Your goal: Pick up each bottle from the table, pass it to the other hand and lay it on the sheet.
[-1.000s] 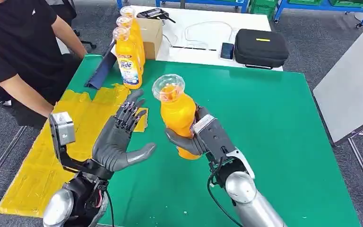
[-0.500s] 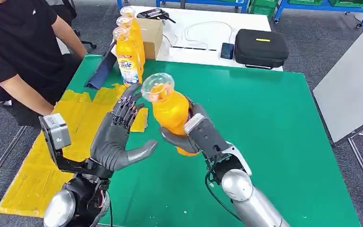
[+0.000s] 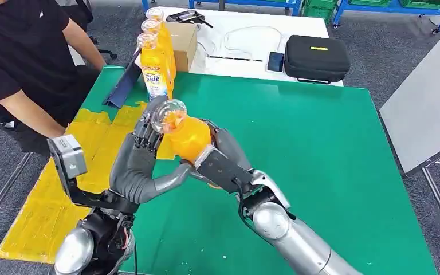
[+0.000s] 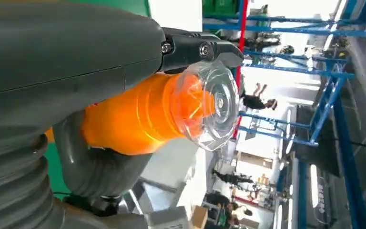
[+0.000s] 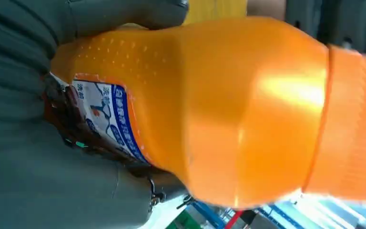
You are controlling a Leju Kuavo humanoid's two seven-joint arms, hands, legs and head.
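— What did the head view give you?

— I saw the right hand wrapped around the lower body of the orange bottle, holding it above the green table and tilted so its clear cap leaned toward the left hand. The left hand stood upright with fingers spread, its fingertips against the cap side and its thumb reaching under the bottle; I could not tell whether it had any grip. The bottle hung just beside the edge of the yellow sheet. Beyond the bottle, three more bottles stood in a row at the table's far edge, and a person in a black shirt sat beyond the sheet.

— And the left wrist view?

— There I saw the bottle lying across the left hand, a dark fingertip touching the clear cap and the thumb curving below the orange body.

— The right wrist view?

— The bottle sat close against the grey right hand, its label facing the palm.
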